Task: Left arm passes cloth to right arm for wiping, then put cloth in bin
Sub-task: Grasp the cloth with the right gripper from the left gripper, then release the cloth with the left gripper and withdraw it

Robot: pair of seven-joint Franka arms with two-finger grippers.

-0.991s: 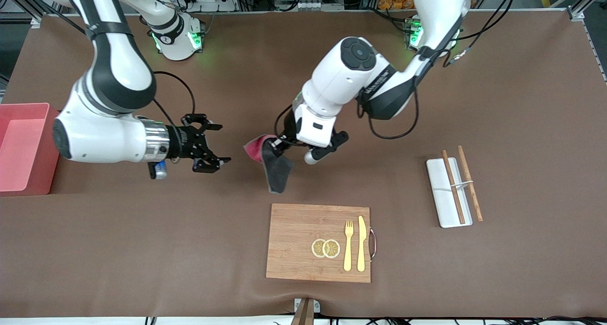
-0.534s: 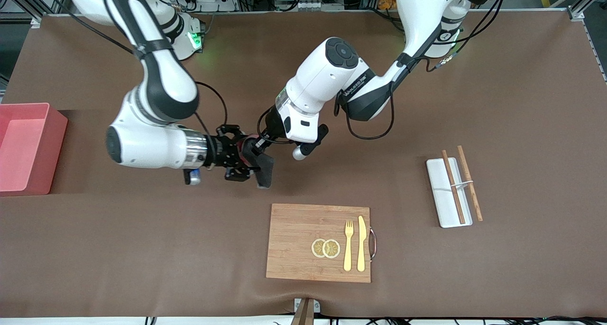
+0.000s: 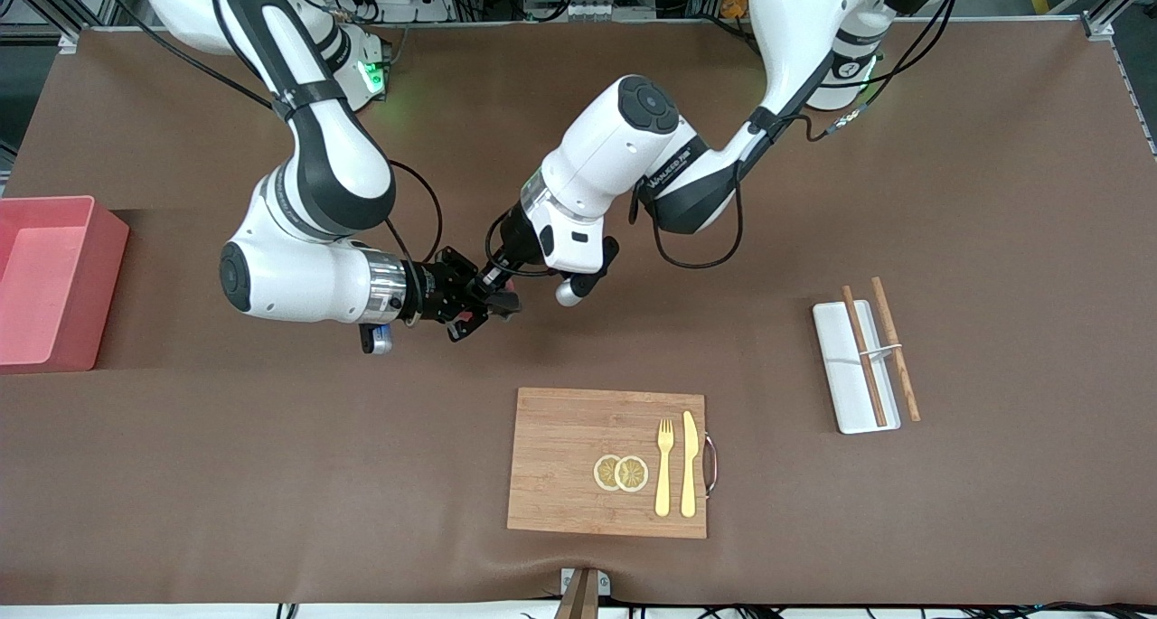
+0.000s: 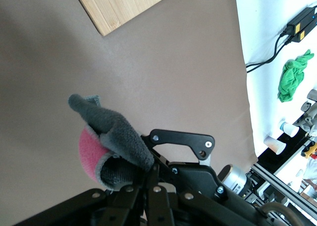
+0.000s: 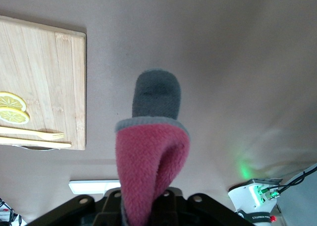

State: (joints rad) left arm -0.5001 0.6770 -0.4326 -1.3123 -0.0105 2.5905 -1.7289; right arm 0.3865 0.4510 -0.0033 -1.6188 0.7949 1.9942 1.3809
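Brown table (image 3: pixel 994 149) carries bin (image 3: pixel 45 280), cutting board (image 3: pixel 560 461), white tray (image 3: pixel 845 393).

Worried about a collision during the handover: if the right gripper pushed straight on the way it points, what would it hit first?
Probably the left gripper: the right gripper points straight at it, both shut on the cloth between them.

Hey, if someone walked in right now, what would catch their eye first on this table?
The two grippers meeting mid-table: the left gripper and right gripper both shut on the pink-and-grey cloth. Next, the pink bin at the right arm's end, then the bamboo cutting board nearest the camera.
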